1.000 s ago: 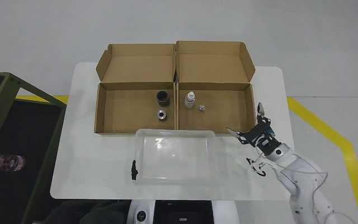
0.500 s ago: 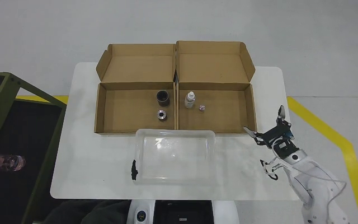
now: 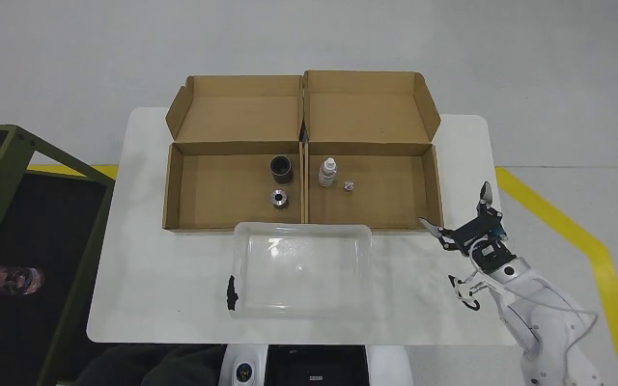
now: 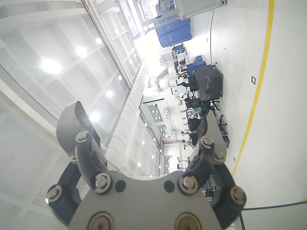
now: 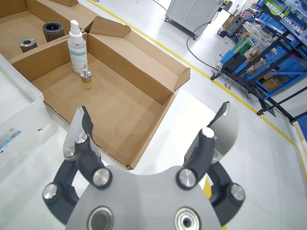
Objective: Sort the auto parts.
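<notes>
Auto parts stand apart in the left cardboard box [image 3: 217, 188]: a dark cylinder [image 3: 281, 170] and, nearer the robot, a short metal ring [image 3: 278, 199]. The right cardboard box [image 3: 396, 183] holds a spray bottle [image 3: 329, 173] with a small vial [image 3: 349, 185] just beside it. A clear plastic tray [image 3: 301, 229] lies on the desk [image 3: 145, 241] before both boxes. The right hand [image 3: 455, 206] hangs released and empty beside the right box's near corner. The left hand [image 4: 141, 111] is also released, holding nothing and facing the hall.
</notes>
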Controlling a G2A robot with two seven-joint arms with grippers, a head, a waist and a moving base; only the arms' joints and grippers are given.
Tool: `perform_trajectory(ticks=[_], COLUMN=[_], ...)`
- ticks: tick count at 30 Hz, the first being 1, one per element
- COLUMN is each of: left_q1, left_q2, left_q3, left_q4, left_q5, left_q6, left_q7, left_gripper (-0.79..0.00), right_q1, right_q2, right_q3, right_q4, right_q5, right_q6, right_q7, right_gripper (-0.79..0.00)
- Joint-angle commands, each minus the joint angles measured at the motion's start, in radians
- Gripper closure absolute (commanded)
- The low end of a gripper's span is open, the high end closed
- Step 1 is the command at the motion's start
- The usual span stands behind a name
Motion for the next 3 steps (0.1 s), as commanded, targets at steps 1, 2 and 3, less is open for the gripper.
perform_trajectory(ticks=[1, 2, 3], left_q1=[0.000, 0.000, 0.000], left_q2=[0.000, 0.000, 0.000], left_q3=[0.000, 0.000, 0.000], left_q4=[0.000, 0.000, 0.000], left_q5=[0.000, 0.000, 0.000], left_q6=[0.000, 0.000, 0.000], left_q7=[0.000, 0.000, 0.000], left_gripper=[-0.785, -0.785, -0.785], right_q1=[0.000, 0.000, 0.000], right_q2=[0.000, 0.000, 0.000], right_q3=[0.000, 0.000, 0.000], right_q4=[0.000, 0.000, 0.000], right_q5=[0.000, 0.000, 0.000], right_q6=[0.000, 0.000, 0.000], right_q7=[0.000, 0.000, 0.000], right_gripper=[-0.785, -0.785, -0.785])
